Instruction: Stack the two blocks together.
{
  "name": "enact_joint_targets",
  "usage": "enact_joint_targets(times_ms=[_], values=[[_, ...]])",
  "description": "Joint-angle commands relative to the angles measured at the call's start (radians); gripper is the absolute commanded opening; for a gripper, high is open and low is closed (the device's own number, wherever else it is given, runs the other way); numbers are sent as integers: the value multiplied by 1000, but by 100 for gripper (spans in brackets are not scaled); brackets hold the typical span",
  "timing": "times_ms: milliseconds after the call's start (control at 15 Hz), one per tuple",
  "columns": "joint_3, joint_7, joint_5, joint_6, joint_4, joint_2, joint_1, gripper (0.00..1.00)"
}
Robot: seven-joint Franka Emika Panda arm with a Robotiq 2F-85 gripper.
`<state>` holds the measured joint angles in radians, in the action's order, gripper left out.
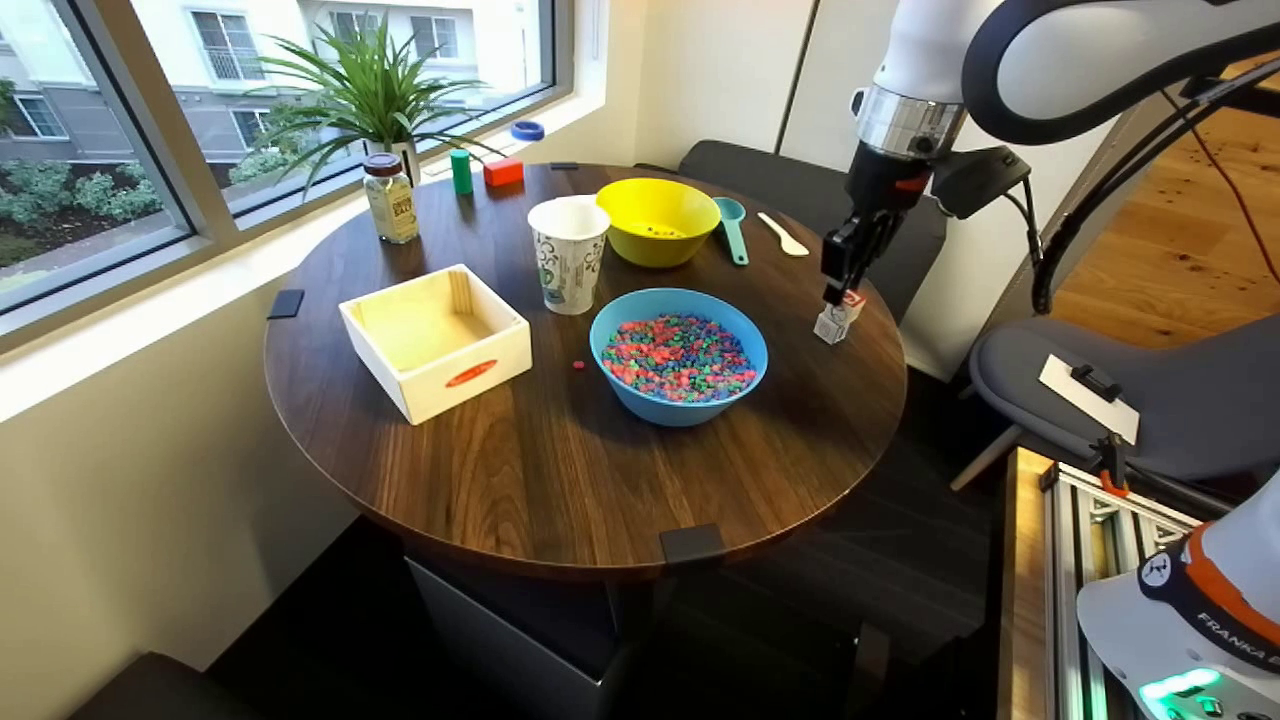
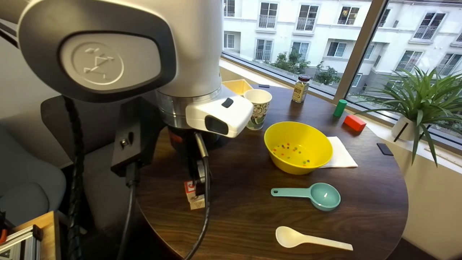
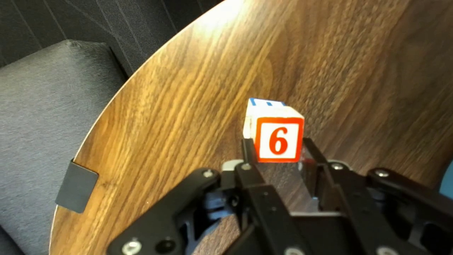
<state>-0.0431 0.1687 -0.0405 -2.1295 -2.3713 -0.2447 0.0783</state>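
My gripper (image 3: 278, 150) is shut on a small block (image 3: 279, 141) whose red-framed face with a 6 points at the wrist camera. One finger presses on each side of it. Beyond that block, a white face with blue marks (image 3: 267, 103) peeks out, apparently part of the lower block. In both exterior views, the held upper block (image 1: 853, 302) shows red, and the whitish lower block (image 1: 831, 325) sits directly beneath it on the table. The two seem to touch, slightly offset. Black fingers partly cover the upper block (image 2: 190, 187) in an exterior view, above the tan-looking lower block (image 2: 197, 204).
A blue bowl (image 1: 609, 372) of colourful beads stands beside the blocks. Further off are a yellow bowl (image 2: 322, 144), a paper cup (image 1: 570, 260), a wooden box (image 1: 470, 378), a teal scoop (image 2: 325, 196) and a pale spoon (image 2: 288, 237). The rounded table edge (image 3: 116, 92) runs close by.
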Motion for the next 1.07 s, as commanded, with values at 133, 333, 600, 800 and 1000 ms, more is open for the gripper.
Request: enact_joint_targets(times_ms=[133, 333, 600, 800, 1000], values=[[-5, 18, 33, -4, -13, -4, 2, 9], [-7, 18, 37, -2, -11, -1, 3, 9], [-9, 19, 35, 0, -10, -2, 5, 9], [-12, 14, 36, 6, -8, 1, 4, 58], [-14, 12, 41, 5, -7, 5, 4, 73]])
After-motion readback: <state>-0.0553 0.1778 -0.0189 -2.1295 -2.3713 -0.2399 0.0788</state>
